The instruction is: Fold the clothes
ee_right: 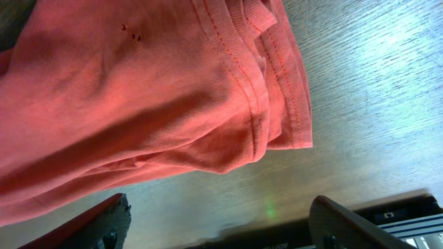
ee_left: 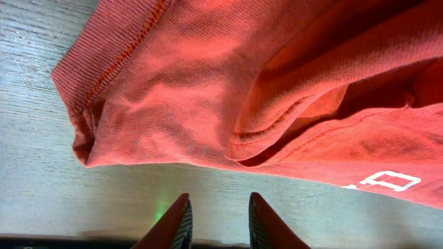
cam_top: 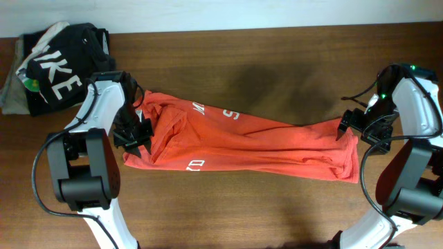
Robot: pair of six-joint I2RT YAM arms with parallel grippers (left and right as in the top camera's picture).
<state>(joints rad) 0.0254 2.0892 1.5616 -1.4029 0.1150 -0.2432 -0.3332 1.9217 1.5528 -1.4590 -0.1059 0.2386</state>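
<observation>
Fingers (ee_left: 181, 220) of the left gripper (ee_left: 218, 206) stand slightly parted with only bare table (cam_top: 277, 214) between them, so nothing is held. Those of the right gripper (ee_right: 220, 207) are spread wide and are also empty.

The red-orange T-shirt (cam_top: 249, 142) lies as a long, rumpled band across the middle of the overhead frame. It appears doubled lengthwise, with white print showing at its upper and lower edges. Each gripper sits at one short end, just off the cloth. That placement suits two arms that laid the band down by its ends, or that are about to take those ends for a crosswise fold.

In the left wrist view a stitched, ribbed edge runs down the upper left, and a loose fold overlaps at centre. In the right wrist view several stitched hems stack at the upper right, so a pinch there could catch only some of the layers.

Bare wood lies above and below the band, giving room to swing an end across. The upper left corner is tighter. There the black garment (cam_top: 59, 69) lies on the grey-beige garment (cam_top: 8, 93), near the left arm (cam_top: 97, 117).
</observation>
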